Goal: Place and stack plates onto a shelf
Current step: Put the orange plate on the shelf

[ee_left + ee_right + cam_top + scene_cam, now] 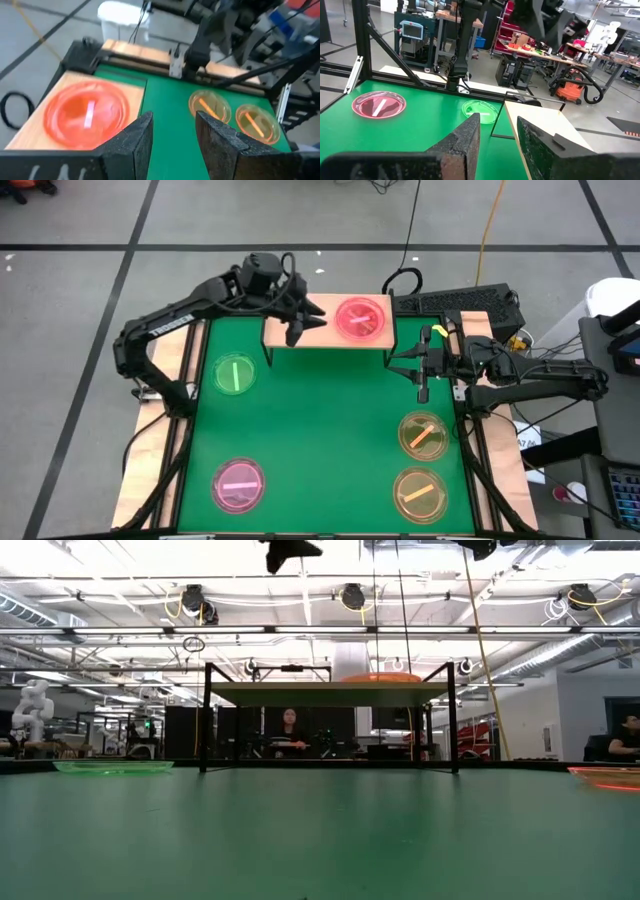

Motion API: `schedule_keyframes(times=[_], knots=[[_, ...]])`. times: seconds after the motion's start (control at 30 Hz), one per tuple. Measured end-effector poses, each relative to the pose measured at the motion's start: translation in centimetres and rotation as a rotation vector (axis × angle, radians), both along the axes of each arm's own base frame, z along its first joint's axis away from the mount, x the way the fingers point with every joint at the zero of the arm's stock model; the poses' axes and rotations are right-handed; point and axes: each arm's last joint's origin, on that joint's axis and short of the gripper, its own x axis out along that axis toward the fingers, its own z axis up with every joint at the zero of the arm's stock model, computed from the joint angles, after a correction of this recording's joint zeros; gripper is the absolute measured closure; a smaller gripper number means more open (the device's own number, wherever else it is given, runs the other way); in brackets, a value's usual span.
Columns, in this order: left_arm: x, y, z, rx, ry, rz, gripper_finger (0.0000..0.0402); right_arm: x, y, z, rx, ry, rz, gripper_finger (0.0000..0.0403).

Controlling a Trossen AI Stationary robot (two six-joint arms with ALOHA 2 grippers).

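High view: left gripper (300,320) hangs over the left half of the shelf (325,335), fingers apart, holding nothing; a pink plate (361,318) sits on the shelf's right half, just beside the gripper on its right. A green plate (235,374) lies on the green table (320,430) off to the gripper's left and nearer the front edge; a second pink plate (239,485) sits well apart at the front left. Right gripper (424,368) hovers just off the shelf's right end, fingers slightly apart, empty; two amber plates (423,434) (418,493) lie on the table toward the front from it, one behind the other, not touching. Low view: shelf (330,692) stands on black legs with the plate (382,678) on top toward the right; the green plate (112,767) is at the left, and a reddish plate edge (608,776) shows at the far right. The grippers only show as dark bits at the top edge. People are seated in the room beyond. Left wrist view: fingers (132,145) spread with a clear gap, nothing between them; the pink plate (87,114) on the shelf (30,130) is just beyond one finger, and both amber plates (209,106) (258,122) lie farther out past the other. Right wrist view: fingers (465,140) parted, empty; the shelf's top (545,127) is directly ahead, with the green plate (480,110) beyond its edge and the pink plate (378,105) off to the side on the table.
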Motion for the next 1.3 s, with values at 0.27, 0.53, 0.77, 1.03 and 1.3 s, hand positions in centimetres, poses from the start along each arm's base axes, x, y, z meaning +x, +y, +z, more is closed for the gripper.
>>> schedule_keyframes(times=[0.27,0.53,0.77,1.03,1.3], knots=[[-0.7,-4.3,1.9,0.052,-0.068,-0.135,0.0250,0.1,0.0,0.0,0.000,-0.003,0.004,0.0289],[-2.5,-7.2,4.2,0.141,-0.180,-0.222,0.0250,0.1,0.0,0.0,0.038,-0.004,0.000,0.0289],[-5.2,-7.7,1.5,0.158,-0.256,-0.128,0.0249,0.1,0.0,-0.1,0.081,-0.003,-0.004,0.0289],[-9.3,-8.3,-4.3,0.094,-0.454,-0.039,0.0249,0.1,0.0,-0.1,0.087,0.004,-0.005,0.0289],[-12.5,-9.0,-7.6,0.056,-0.541,-0.025,0.0249,0.1,0.0,-0.9,0.081,0.077,-0.004,0.0289]])
